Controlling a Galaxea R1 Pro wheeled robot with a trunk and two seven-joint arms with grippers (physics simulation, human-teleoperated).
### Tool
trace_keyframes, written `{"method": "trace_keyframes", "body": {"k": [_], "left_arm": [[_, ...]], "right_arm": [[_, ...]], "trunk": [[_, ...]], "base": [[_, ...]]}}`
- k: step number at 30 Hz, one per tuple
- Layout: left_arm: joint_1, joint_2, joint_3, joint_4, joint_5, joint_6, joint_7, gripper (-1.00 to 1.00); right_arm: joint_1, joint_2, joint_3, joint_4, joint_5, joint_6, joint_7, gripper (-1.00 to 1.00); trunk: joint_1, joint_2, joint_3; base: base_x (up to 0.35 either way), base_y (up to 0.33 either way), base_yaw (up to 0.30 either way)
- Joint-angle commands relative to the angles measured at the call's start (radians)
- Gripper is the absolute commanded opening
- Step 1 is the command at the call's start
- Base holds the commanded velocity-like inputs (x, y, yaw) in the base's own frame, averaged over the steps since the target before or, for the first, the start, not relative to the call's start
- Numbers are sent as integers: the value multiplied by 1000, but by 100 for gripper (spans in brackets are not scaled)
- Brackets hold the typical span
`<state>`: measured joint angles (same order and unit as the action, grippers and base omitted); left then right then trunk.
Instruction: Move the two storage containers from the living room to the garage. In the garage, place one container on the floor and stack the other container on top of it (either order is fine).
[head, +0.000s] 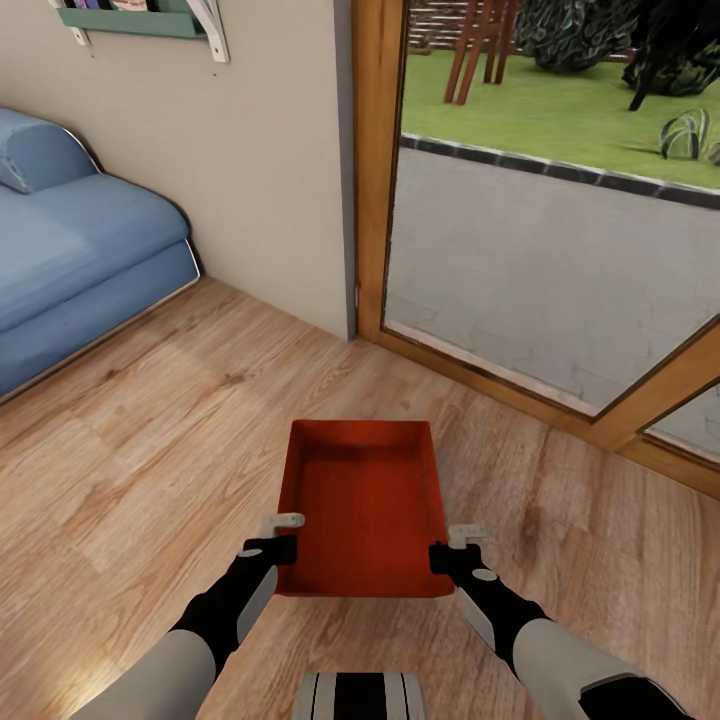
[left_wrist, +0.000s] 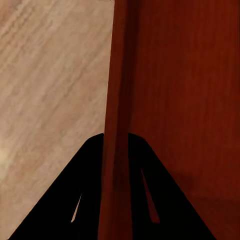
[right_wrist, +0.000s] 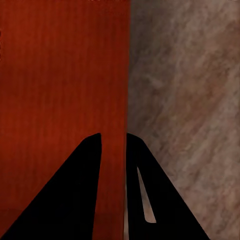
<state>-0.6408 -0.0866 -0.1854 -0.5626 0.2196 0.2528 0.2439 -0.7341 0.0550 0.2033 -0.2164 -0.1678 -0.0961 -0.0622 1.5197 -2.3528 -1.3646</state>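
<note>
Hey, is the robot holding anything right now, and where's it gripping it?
Yes: one orange-red storage container, held by both arms. The left gripper clamps its left side wall and the right gripper its right side wall, both near the robot's end.

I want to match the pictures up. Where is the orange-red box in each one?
Head view: storage container low in the middle, its side walls clamped by left gripper and right gripper.
Left wrist view: its wall between the fingers.
Right wrist view: its wall likewise.
Shared landmark: wood floor.

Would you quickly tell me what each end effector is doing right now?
Left end effector: shut on the bin's left wall.
Right end effector: shut on its right wall.
</note>
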Motion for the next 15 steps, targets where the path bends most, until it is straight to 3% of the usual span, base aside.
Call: {"method": "trace_keyframes", "body": {"k": [1,11,15], "left_arm": [[0,2,-1,-3,-17,8,21,-100],[0,0,1,-3,-17,9,30,-100],[0,1,1,-3,-17,10,31,-100]], "right_arm": [[0,-1,2,2,-10,-5,-11,-100],[-1,-1,2,2,-10,-5,-11,-100],[-1,-1,2,2,-10,-5,-11,-100]], "trunk": [[0,0,-1],[0,0,-1],[-15,28,12]], "base": [[0,0,0],[0,0,0],[0,0,0]]}}
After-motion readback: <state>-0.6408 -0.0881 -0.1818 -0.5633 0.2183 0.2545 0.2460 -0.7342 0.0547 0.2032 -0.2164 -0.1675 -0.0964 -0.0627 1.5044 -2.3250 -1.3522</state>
